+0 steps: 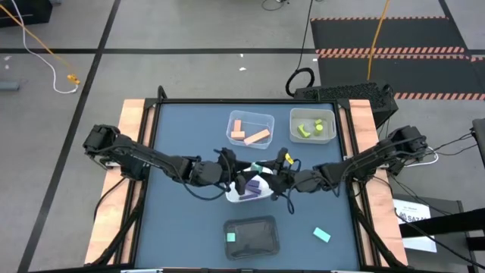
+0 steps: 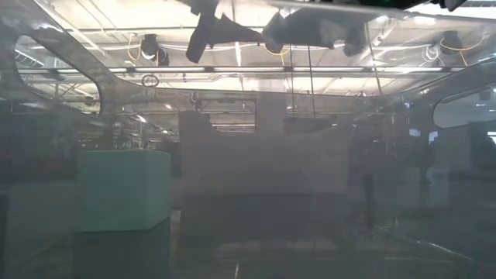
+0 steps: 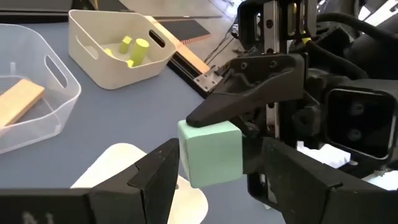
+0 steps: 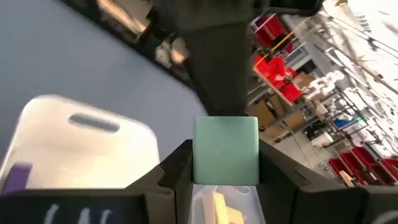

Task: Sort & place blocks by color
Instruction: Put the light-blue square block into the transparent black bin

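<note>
— Two grippers are meeting over the middle of the table (image 1: 189, 227), aren't they?

— Yes. We are seeing the left gripper (image 1: 241, 176) and the right gripper (image 1: 273, 179) coming together above the white tray (image 1: 233, 197), with a light teal cube (image 1: 256, 167) between them.

— Which one are we counting as holding it?

— We are reading the right gripper as pinching the cube: its two fingers are pressing on opposite faces. The left gripper is standing wide around the same cube, one finger (image 3: 158, 177) close against it and the other finger (image 3: 298, 174) standing a little off.

— What are we finding in the trays?

— Purple pieces (image 1: 256, 191) are lying in the white tray under the cube. Far from us, orange bars (image 1: 250, 136) are lying in the clear tray (image 1: 267, 118), and to its right yellow-green pieces (image 1: 309, 129) are sitting in the beige tray (image 1: 294, 136).

— And on the near side?

— We are seeing one teal block (image 1: 231, 237) in the black tray (image 1: 261, 244), and another teal block (image 1: 322, 234) lying loose on the table at the near right.
</note>
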